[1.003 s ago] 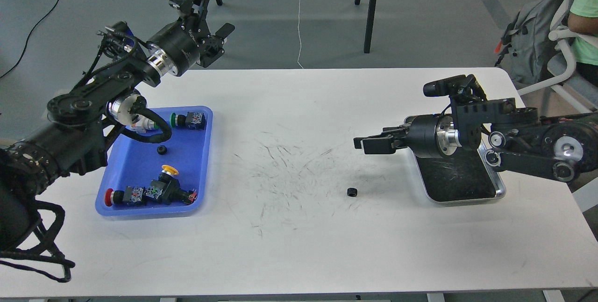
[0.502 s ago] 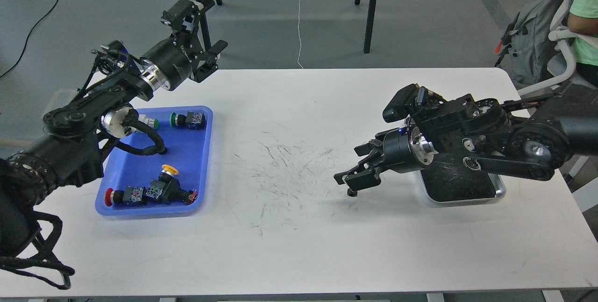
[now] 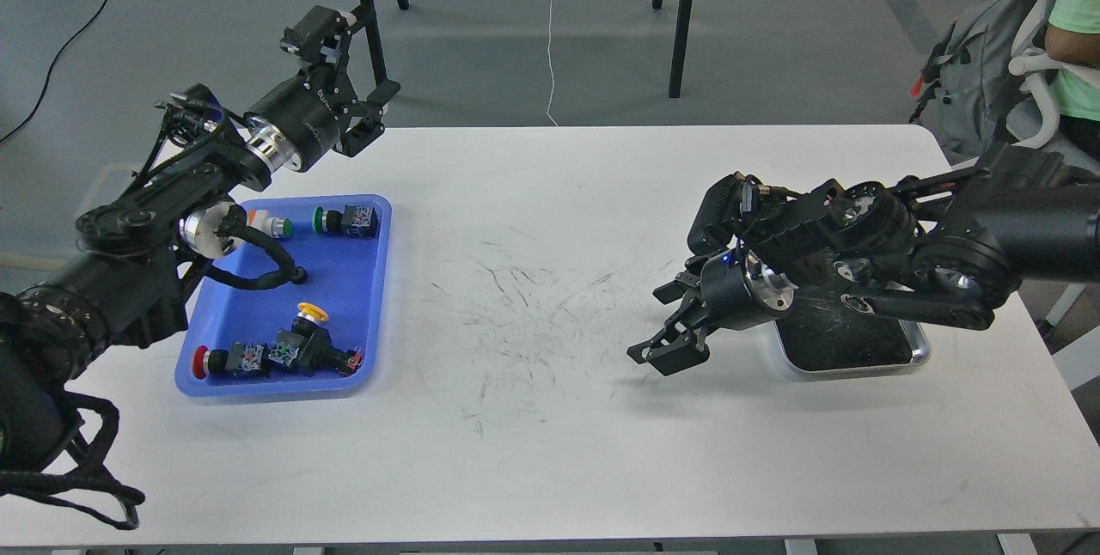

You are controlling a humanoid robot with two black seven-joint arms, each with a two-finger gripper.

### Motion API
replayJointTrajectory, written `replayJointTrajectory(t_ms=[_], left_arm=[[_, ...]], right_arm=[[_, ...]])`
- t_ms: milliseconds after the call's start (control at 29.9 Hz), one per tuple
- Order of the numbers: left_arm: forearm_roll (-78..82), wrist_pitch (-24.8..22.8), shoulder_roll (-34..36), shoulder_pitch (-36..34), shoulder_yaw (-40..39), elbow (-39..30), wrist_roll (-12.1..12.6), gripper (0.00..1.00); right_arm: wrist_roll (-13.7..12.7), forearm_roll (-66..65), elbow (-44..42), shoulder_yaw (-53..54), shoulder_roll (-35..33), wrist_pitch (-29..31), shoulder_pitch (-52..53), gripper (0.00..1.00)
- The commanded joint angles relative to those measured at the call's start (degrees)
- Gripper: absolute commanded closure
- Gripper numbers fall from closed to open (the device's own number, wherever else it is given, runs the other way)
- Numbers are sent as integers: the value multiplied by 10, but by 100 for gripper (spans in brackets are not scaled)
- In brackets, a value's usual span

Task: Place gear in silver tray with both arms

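The silver tray (image 3: pixel 918 356) lies at the table's right, largely covered by my right arm. My right gripper (image 3: pixel 658 356) points down and left onto the table just left of the tray. Its fingers stand wide apart at the spot where a small black gear lay. The gear is hidden behind the fingers. My left gripper (image 3: pixel 368 112) is open and empty. It is held high above the table's far left edge, behind the blue tray (image 3: pixel 361 314).
The blue tray holds several push-button switches with red (image 3: pixel 200 362), yellow (image 3: pixel 312 312) and green (image 3: pixel 319 219) caps. My left arm's cable loop (image 3: pixel 266 267) hangs over it. A seated person (image 3: pixel 1070 31) and a backpack are beyond the table's right corner.
My right gripper has swung down and left from higher up, just left of the silver tray, to the table, covering the black gear. My left gripper has drawn back to the left.
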Motion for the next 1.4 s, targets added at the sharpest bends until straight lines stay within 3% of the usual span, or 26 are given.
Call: replayJointTrajectory(t_ms=[0, 368, 769, 1204, 1371], left_arm=[[0, 0, 0, 0, -1, 0, 0, 0], [-1, 0, 0, 1, -1, 0, 0, 0], [-1, 0, -5, 2, -1, 4, 0, 0], [-1, 0, -7, 2, -1, 4, 0, 0], [-1, 0, -7, 2, -1, 4, 0, 0]], right_arm=[[2, -6, -6, -3, 17, 0, -2, 8], [5, -22, -37, -38, 60, -4, -8, 13], [5, -40, -49, -60, 64, -3, -10, 26], [5, -40, -62, -63, 66, -2, -22, 56], [5, -40, -68, -63, 67, -3, -24, 59]])
